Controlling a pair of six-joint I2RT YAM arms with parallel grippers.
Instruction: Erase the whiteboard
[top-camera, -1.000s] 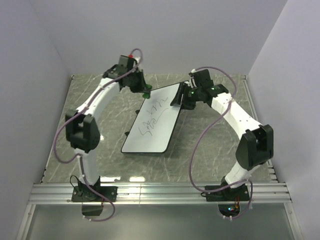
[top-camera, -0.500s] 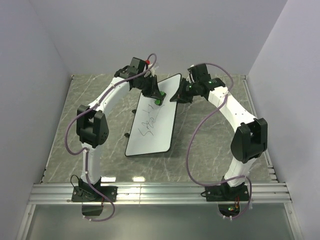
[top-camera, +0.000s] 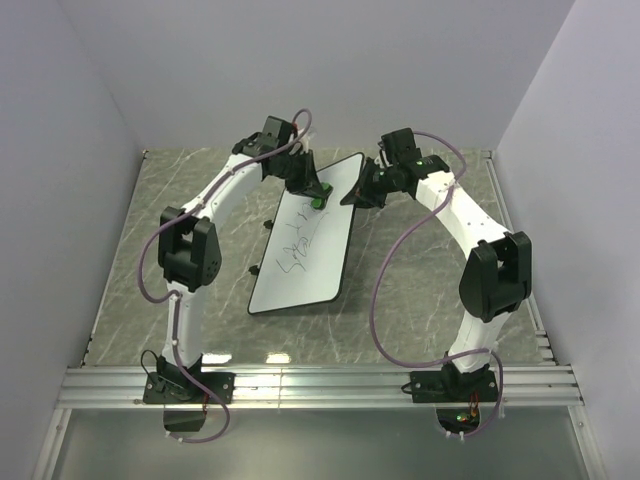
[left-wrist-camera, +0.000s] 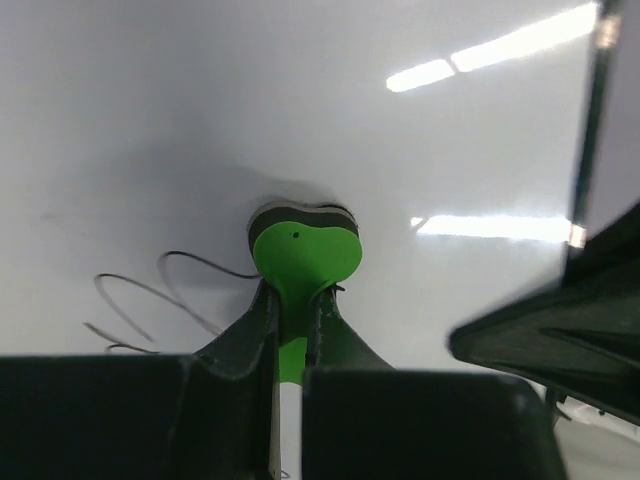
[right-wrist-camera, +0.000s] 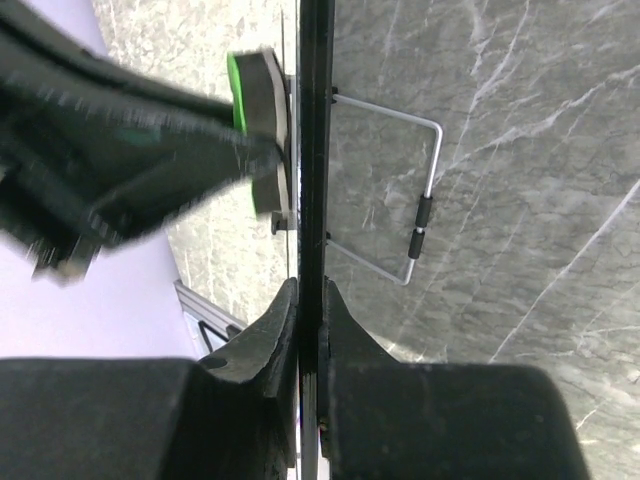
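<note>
The whiteboard (top-camera: 305, 250) leans tilted on the marble table, with black scribbles (top-camera: 300, 245) across its middle. My left gripper (top-camera: 312, 193) is shut on a small green eraser (top-camera: 317, 200), pressed against the board's upper part just above the scribbles. In the left wrist view the eraser (left-wrist-camera: 303, 255) sits between the jaws of the left gripper (left-wrist-camera: 293, 300), flat on the white surface (left-wrist-camera: 200, 120). My right gripper (top-camera: 353, 194) is shut on the board's top right edge. The right wrist view shows the board's black frame (right-wrist-camera: 315, 150) edge-on, clamped by the right gripper (right-wrist-camera: 312, 300).
A wire stand (right-wrist-camera: 415, 215) folds out behind the board, over the grey marble tabletop (top-camera: 420, 290). Purple cables loop off both arms. Walls close the table at the back and sides, and a metal rail (top-camera: 320, 385) runs along the near edge.
My right gripper has shut on the board's right edge, near the top. The left arm carried the eraser from off the board's corner onto its upper surface. The board swung more upright.
</note>
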